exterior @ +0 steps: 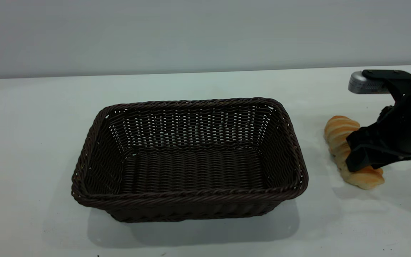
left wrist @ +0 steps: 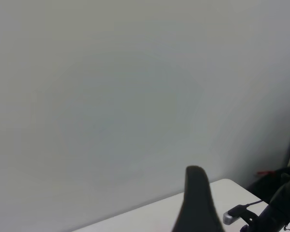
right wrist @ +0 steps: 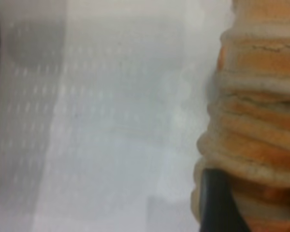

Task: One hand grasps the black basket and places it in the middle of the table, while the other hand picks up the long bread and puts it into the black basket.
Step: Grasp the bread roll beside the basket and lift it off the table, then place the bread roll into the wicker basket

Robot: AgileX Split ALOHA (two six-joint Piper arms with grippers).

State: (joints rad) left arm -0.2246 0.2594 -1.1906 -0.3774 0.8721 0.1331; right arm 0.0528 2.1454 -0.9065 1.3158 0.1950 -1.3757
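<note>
The black basket (exterior: 191, 194) stands empty in the middle of the white table (exterior: 30, 142). The long bread (exterior: 339, 130) lies on the table to its right, apart from the basket. My right gripper (exterior: 360, 157) reaches down from the right and is about to grip the bread across its nearer half. In the right wrist view one black finger (right wrist: 217, 203) is at the side of the bread (right wrist: 261, 121). The bread rests on the table. My left arm is out of the exterior view. The left wrist view shows only one fingertip (left wrist: 195, 203) raised before the wall.
A grey wall runs behind the table. The left wrist view shows the right arm (left wrist: 275, 212) far off, over the table's corner. White table surface lies between the basket's right rim and the bread.
</note>
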